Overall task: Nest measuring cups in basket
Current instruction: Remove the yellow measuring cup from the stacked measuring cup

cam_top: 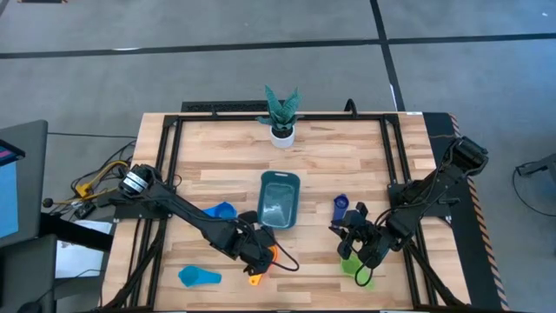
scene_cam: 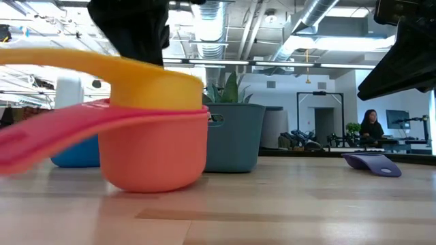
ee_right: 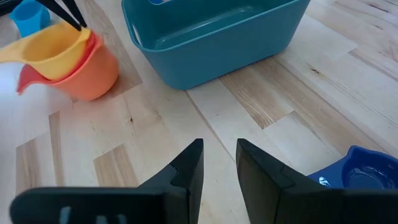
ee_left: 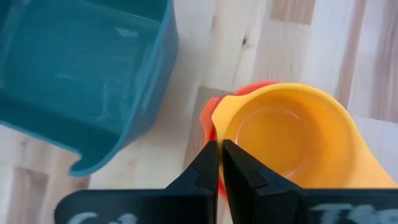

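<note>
Wooden planks make up the table (cam_top: 347, 165), set on a grey floor, with a small white pot holding a green plant (cam_top: 281, 116) near its far edge. Close to the middle stands the basket (cam_top: 279, 199), a teal tub, upright and with nothing visible inside it.

Just beside the basket's near left corner, the left gripper (ee_left: 219, 163) has its 2 fingers pressed nearly together, pinching the rim of the yellow cup (ee_left: 291, 135). That yellow cup sits nested inside the orange cup (scene_cam: 153, 150), which rests on the table; in the low view a red handle (scene_cam: 48, 131) sticks out between the 2, so a red cup seems to lie in the stack as well. A light blue cup (cam_top: 221, 211) lies on the table left of the basket, and another light blue cup (cam_top: 198, 276) lies near the front left edge.

On the other side, the right gripper (ee_right: 219, 157) hovers above bare wood with its fingers slightly spread, holding nothing. A blue cup (ee_right: 357, 173) lies just beside it, and the high view shows a dark blue cup (cam_top: 340, 207) right of the basket and a green cup (cam_top: 354, 268) near the front edge under the right arm.
</note>
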You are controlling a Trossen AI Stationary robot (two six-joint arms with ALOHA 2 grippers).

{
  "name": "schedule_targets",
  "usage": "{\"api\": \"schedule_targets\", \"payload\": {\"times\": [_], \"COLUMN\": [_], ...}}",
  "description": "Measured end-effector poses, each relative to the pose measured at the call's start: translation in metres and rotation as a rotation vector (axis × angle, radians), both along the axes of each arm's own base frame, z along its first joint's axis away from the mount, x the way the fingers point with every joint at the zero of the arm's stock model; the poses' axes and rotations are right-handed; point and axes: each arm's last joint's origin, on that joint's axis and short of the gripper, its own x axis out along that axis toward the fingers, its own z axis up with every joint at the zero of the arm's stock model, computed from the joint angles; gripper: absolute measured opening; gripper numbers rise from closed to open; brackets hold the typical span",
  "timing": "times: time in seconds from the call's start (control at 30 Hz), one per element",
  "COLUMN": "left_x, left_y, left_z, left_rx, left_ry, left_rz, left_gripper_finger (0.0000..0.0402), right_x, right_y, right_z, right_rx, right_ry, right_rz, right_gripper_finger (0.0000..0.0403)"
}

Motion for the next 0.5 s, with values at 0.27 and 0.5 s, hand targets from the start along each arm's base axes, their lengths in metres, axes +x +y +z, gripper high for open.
{"api": "schedule_targets", "payload": {"times": [0.27, 0.5], "left_x": [-0.001, 0.001], "left_y": [0.001, 0.006], "left_z": [0.015, 0.01], "left_rx": [0.047, -0.007], "left_ry": [0.037, 0.087], "left_rz": [-0.005, -0.06], "left_gripper_finger": [0.0, 0.0], "right_x": [0.0, 0.0], "right_y": [0.0, 0.0], "right_z": [0.0, 0.0], "right_rx": [0.0, -0.003], "right_ry": [0.0, 0.003], "right_rz": [0.0, 0.0], "right_gripper_finger": [0.0119, 0.0119]}}
